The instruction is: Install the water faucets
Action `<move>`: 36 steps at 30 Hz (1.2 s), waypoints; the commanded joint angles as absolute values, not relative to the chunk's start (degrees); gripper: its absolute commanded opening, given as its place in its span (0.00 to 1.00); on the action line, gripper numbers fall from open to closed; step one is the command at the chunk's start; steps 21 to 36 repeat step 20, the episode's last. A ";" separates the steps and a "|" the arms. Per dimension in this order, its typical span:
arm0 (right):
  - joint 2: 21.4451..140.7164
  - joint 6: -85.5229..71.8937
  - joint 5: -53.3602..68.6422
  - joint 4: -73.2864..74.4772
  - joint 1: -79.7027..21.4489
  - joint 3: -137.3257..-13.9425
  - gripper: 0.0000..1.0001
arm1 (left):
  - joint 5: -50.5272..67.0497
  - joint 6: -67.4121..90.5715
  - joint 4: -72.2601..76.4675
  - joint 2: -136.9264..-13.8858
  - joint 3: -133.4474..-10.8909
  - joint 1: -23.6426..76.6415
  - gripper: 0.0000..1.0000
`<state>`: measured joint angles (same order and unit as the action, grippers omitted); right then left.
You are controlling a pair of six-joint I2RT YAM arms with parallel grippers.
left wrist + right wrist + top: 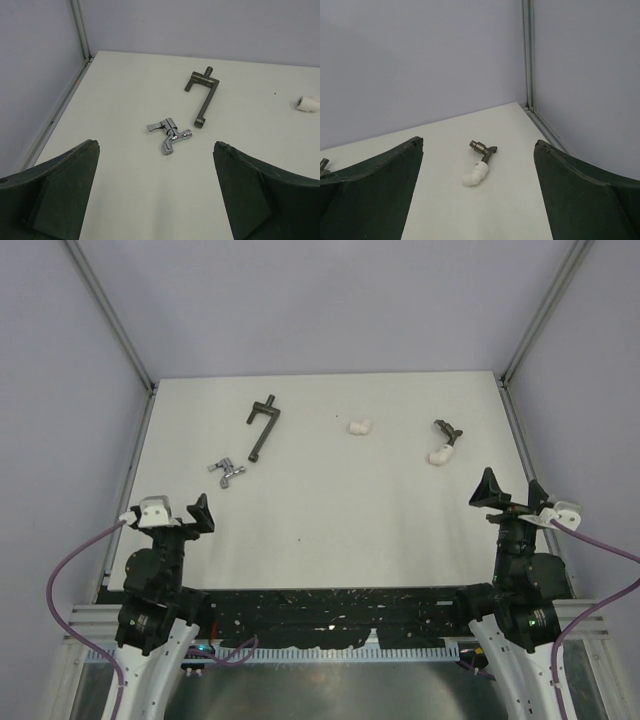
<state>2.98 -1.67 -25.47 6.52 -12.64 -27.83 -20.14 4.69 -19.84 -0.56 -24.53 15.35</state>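
Here, faucets: two; silver faucet (pixel 228 472) lies left on the worktop (pixel 330 530), near the dark bar (pixel 262 427); dark faucet (pixel 446 430) lies far right, touching a white elbow (pixel 440 454).
Elbows: two; second elbow (pixel 358 426) alone, back centre.
Bar: one.
Tools: two; left tool (pixel 180 510) and right tool (pixel 511 490) spread wide, holding nothing.
Worktop: white, matte.
Room: pale grey walls (pixel 330 300), metal corner posts (pixel 110 315).

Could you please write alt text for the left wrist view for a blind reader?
A shiny silver faucet lies on the white table, framed by the dark fingers of the open left gripper. Beyond it lies a dark T-handled bar.
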 commanded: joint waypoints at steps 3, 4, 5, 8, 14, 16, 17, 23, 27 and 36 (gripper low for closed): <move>2.72 -0.26 -27.51 2.37 -13.71 -27.60 0.95 | -20.03 3.87 -18.63 16.52 -23.82 15.03 1.00; 2.64 -0.26 -27.42 2.46 -13.80 -27.60 0.95 | -20.56 3.95 -18.72 16.44 -23.82 15.03 1.00; 2.64 -0.26 -27.42 2.37 -13.89 -27.60 0.95 | -20.83 3.96 -18.81 16.52 -23.82 15.03 1.00; 2.55 -0.26 -27.51 2.37 -13.89 -27.60 0.95 | -20.66 4.13 -18.90 16.44 -23.91 15.12 1.00; 3.08 -0.35 -26.55 2.46 -14.06 -27.60 0.95 | -20.48 4.75 -19.69 16.52 -24.43 15.03 1.00; 3.08 -0.26 -26.46 2.46 -14.15 -27.60 0.95 | -20.48 5.01 -19.69 16.52 -24.43 15.03 0.99; 3.25 -0.26 -26.46 2.46 -14.15 -27.60 0.95 | -20.39 5.10 -19.69 16.44 -24.52 15.03 1.00; 3.34 -0.35 -26.28 2.46 -14.24 -27.60 0.96 | -19.78 4.92 -19.69 16.61 -24.61 15.12 1.00; 3.34 -0.35 -26.28 2.46 -14.24 -27.60 0.96 | -19.78 4.92 -19.69 16.61 -24.61 15.12 1.00; 3.34 -0.35 -26.28 2.46 -14.24 -27.60 0.96 | -19.78 4.92 -19.69 16.61 -24.61 15.12 1.00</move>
